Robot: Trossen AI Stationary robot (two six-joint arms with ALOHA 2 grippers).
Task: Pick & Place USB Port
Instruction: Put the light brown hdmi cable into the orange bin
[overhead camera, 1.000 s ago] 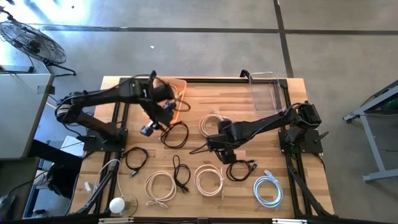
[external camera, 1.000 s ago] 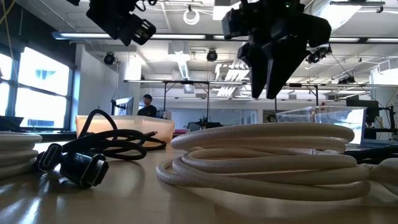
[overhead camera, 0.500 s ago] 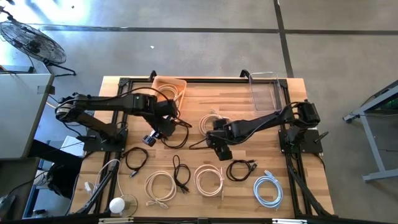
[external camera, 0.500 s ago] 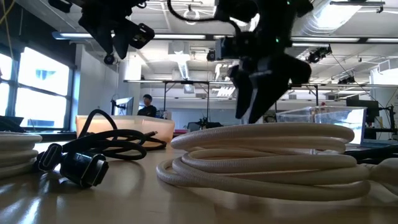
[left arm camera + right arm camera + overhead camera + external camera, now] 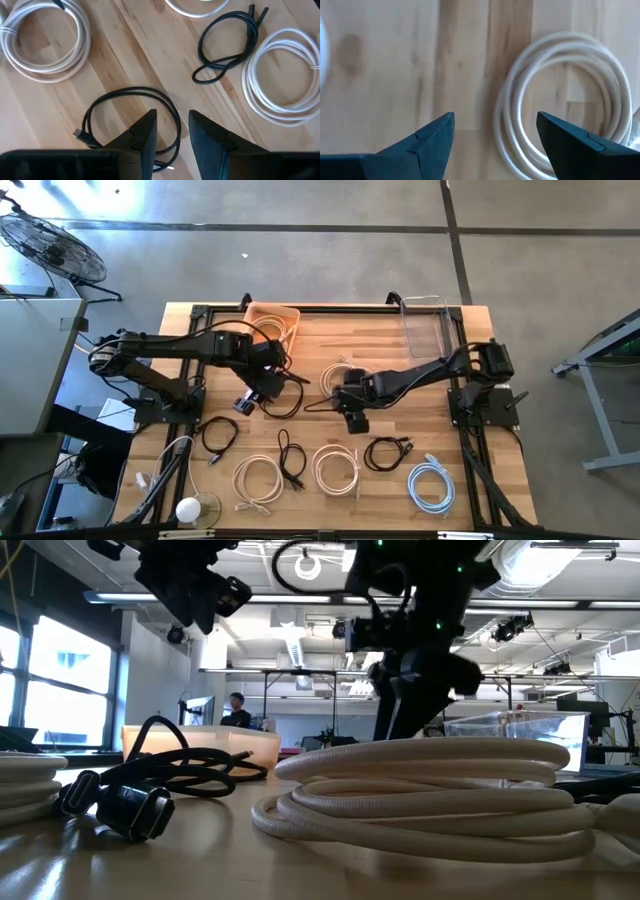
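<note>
Right tool [image 5: 495,135] spread wide beside a white cable coil [image 5: 565,105].
Nothing is gripped; the left tool [image 5: 172,132], slightly parted, is empty.

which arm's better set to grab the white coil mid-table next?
Right. The right gripper hangs open beside the white coiled cable, and the right wrist view shows that coil just ahead of its spread fingers. The left gripper is open too, but over a black cable.

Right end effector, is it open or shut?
Open: the right end effector fingers stand wide apart above a white cable, holding nothing.
</note>
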